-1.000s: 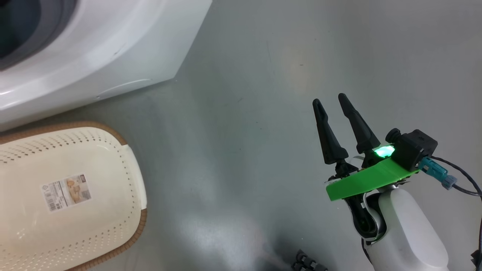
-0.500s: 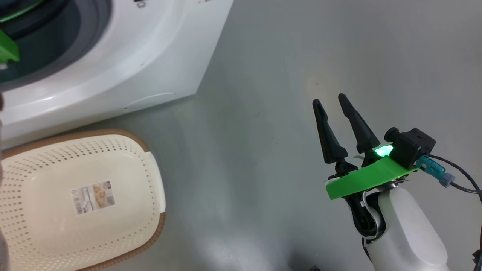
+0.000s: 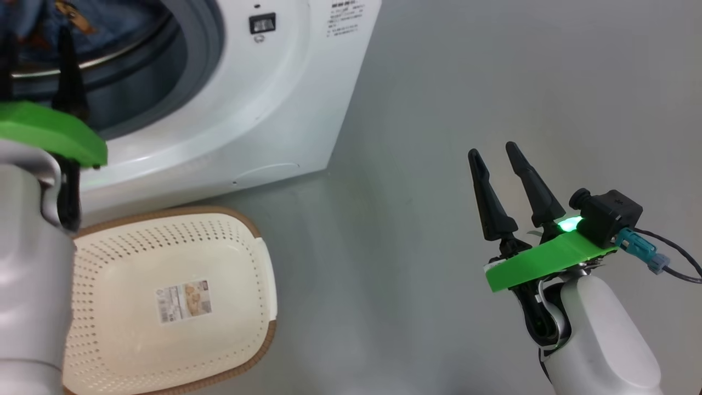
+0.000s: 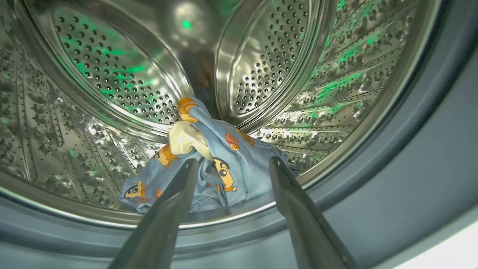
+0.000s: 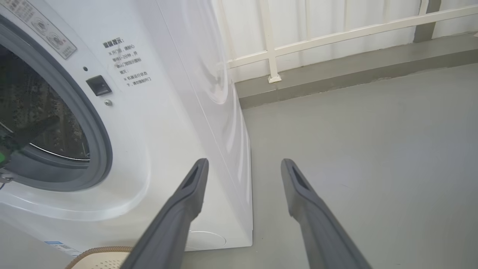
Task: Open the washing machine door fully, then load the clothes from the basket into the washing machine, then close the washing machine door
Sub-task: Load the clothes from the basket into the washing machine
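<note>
Left claw spread, empty; light blue cartoon-print clothes heaped just beyond its tips, near the perforated steel drum lip. Right claw spread too. Trailing fabric could jam the door at closing

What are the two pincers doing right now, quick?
Left pincer: open, holding nothing; the clothes lie in the drum ahead.
Right pincer: open, holding nothing, over the floor.

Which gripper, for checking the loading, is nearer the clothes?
Left. The left gripper points into the drum, just short of the clothes; the right gripper hangs over the floor, well aside.
</note>
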Available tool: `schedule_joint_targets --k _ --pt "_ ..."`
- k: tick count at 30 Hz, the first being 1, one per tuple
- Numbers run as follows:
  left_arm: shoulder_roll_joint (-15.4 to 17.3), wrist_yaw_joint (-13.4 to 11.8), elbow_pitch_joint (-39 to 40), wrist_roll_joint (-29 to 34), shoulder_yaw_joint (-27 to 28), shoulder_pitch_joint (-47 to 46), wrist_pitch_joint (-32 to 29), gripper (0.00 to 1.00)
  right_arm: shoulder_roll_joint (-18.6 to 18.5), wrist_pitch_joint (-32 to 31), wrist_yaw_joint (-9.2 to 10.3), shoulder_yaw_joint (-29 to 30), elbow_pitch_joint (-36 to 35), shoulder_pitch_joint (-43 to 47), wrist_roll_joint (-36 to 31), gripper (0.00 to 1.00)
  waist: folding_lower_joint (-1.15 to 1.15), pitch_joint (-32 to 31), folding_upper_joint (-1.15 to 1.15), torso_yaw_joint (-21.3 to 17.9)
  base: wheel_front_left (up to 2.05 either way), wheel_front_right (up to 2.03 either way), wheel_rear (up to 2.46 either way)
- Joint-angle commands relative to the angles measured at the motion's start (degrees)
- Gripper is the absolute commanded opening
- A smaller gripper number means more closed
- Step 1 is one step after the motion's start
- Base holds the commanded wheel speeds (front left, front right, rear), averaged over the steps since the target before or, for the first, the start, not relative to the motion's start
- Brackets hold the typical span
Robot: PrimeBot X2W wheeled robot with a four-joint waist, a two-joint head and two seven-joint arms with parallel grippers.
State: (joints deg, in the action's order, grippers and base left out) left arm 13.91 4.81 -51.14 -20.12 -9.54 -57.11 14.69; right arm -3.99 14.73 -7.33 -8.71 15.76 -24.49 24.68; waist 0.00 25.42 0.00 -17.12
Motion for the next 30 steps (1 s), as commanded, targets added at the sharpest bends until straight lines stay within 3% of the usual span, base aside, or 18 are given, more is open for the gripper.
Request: schedule_joint_targets --k 1,18,30 --pt "1.9 0.4 2.9 0.9 1.5 2.0 0.3 1.00 -0.5 0.3 -0.16 -1.2 -0.9 1.9 -0.7 1.00 0.00 -2.8 0.00 1.9 0.00 0.00 0.00" --pt "-2.0 -0.2 21.2 2.9 6.8 26.0 0.3 1.00 -3.1 0.3 -0.16 -1.7 1.1 5.5 -0.6 1.00 0.00 -13.6 0.00 7.7 0.00 0.00 0.00" --pt "-2.9 -0.8 30.4 3.8 8.9 37.3 0.3 1.00 -4.1 0.3 -0.16 -1.1 1.3 7.9 -0.6 1.00 0.00 -17.0 0.00 11.4 0.00 0.00 0.00"
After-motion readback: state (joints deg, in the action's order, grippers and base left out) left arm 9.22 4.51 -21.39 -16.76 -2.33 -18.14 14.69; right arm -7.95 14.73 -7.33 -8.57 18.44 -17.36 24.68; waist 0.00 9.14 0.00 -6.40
